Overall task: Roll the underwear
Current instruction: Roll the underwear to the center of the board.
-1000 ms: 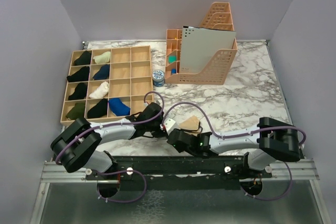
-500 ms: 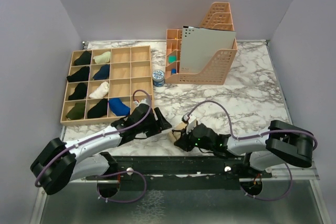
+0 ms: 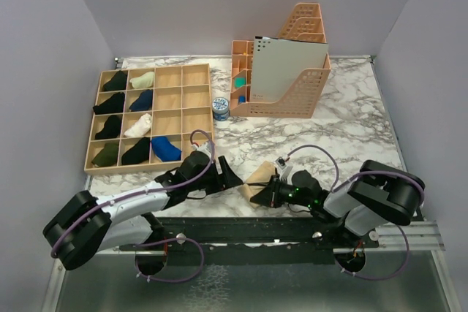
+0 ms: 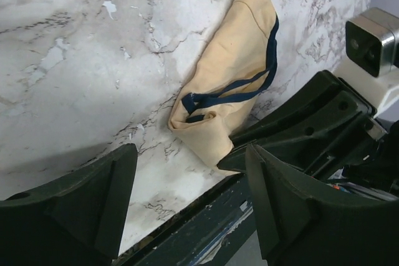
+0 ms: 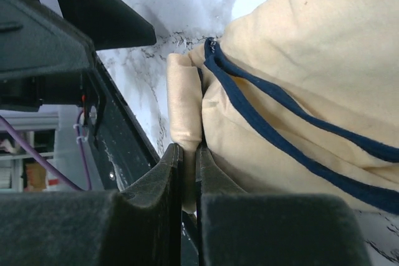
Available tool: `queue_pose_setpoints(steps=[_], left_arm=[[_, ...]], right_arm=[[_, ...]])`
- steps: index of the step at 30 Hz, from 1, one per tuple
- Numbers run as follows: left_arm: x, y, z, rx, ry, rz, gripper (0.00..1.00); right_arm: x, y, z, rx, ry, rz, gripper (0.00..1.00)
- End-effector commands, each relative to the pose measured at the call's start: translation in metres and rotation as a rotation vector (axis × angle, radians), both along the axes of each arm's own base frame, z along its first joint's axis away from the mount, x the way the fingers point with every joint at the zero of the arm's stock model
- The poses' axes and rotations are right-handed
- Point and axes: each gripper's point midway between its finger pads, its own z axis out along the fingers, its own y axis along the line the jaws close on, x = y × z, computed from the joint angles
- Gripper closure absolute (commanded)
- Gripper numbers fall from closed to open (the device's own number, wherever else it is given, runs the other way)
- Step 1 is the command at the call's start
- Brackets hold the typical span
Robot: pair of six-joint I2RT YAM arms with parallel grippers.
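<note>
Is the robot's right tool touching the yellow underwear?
Touching. The right wrist view shows the right tool pinching a folded edge of the underwear, with the cloth squeezed between its two fingers.

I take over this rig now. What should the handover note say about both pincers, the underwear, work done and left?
Left pincer: open, empty, beside the underwear, not touching it.
Right pincer: shut on a folded edge of the underwear.
Underwear: tan with navy trim, on the table near its front edge, between the arms.
Done: folded into a bundle.
To do: roll it up.
</note>
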Motion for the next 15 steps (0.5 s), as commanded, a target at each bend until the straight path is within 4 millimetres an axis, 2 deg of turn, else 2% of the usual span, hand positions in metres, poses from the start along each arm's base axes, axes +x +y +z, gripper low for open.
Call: queue_pose_setpoints(steps=[1,4,9,12,15], left_arm=[[-0.005,-0.018,0.004,-0.045,-0.043,-0.092,0.26],[-0.008,-0.023,-0.004,-0.015,-0.029,-0.101,0.27],[-0.014,-0.026,-0.031,0.074,0.021,-0.096,0.29],[-0.012,-0.029,-0.041,0.103,0.036,-0.076,0.29],[-0.005,-0.028,-0.054,0.168,0.049,-0.040,0.39]], right_arm=[[-0.005,-0.008,-0.012,0.007,0.139,-0.028,0.99],[-0.003,-0.012,-0.017,0.013,0.197,-0.044,0.99],[-0.004,-0.013,-0.024,0.014,0.266,-0.034,0.97],[-0.005,-0.012,-0.024,0.028,0.274,-0.029,0.96],[-0.003,-0.013,-0.023,0.039,0.275,-0.037,0.95]])
